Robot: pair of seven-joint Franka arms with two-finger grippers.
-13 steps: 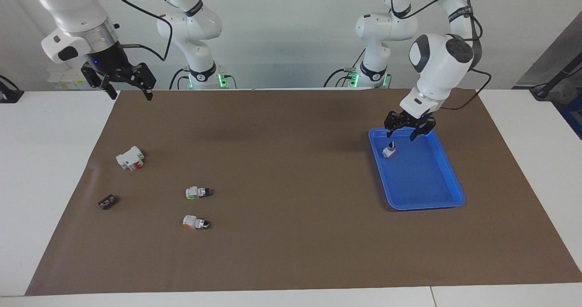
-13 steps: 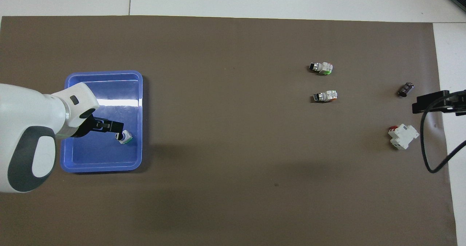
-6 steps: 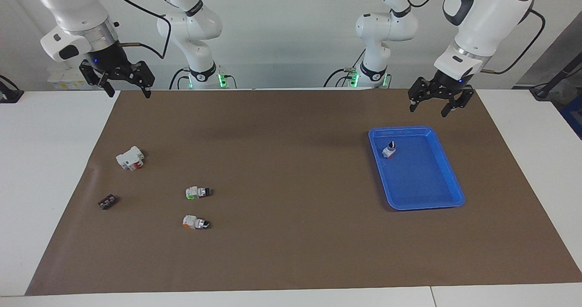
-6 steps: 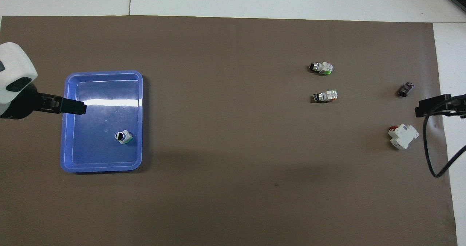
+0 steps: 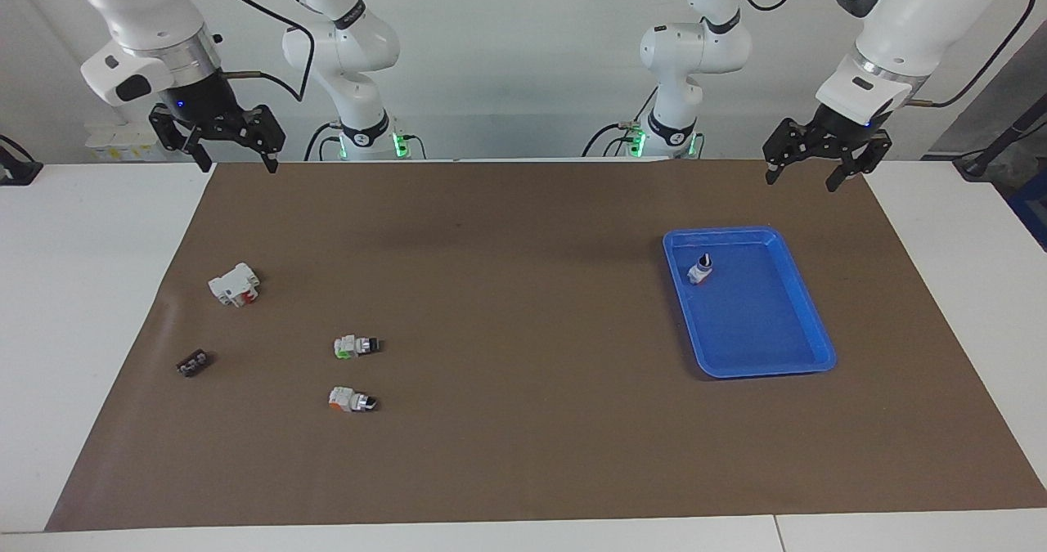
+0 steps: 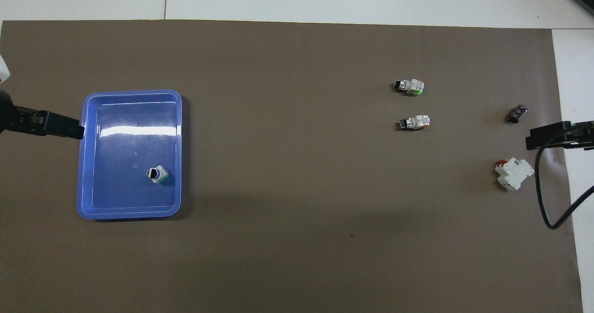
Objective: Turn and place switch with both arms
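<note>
Left gripper (image 5: 816, 162) just let go and pulled up high above the tray, jaws open; switch (image 5: 699, 270) stands in the tray (image 5: 806, 362). Right gripper (image 5: 219, 135) waits, open too. Looks done.

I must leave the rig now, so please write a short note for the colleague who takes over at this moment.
Left hand: open, holding nothing, raised high above the tray at the left arm's end.
Right hand: open, holding nothing, raised at the right arm's end; it waits.
The switch stands in the blue tray, knob up, green end down, in the part nearer the robots.
Done: the switch is turned and placed.
Left: apparently nothing; two similar switches lie on the mat, untouched.
</note>
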